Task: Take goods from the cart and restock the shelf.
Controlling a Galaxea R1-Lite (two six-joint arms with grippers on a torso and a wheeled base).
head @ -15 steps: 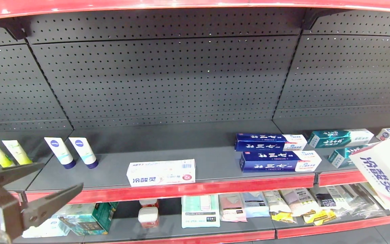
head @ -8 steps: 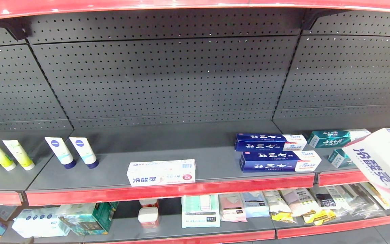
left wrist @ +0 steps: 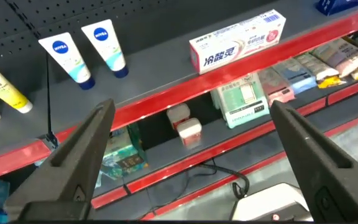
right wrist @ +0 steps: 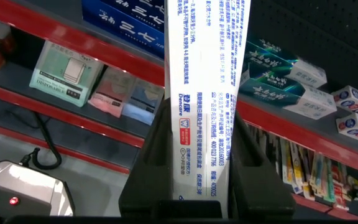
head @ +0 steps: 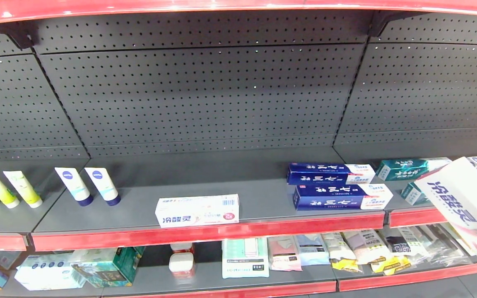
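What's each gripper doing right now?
Left gripper: open, holding nothing.
Right gripper: closed on the white toothpaste box.

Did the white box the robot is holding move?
Yes. The white toothpaste box in the right gripper has shifted left and a little up, covering more of the teal toothpaste boxes on the grey shelf.

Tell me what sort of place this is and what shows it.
Most likely a shop aisle, in the toiletries section. Dark pegboard shelving carries red front strips, blue toothpaste boxes lie facing front, and skincare tubes sit in a row. The right gripper holds a white toothpaste box.
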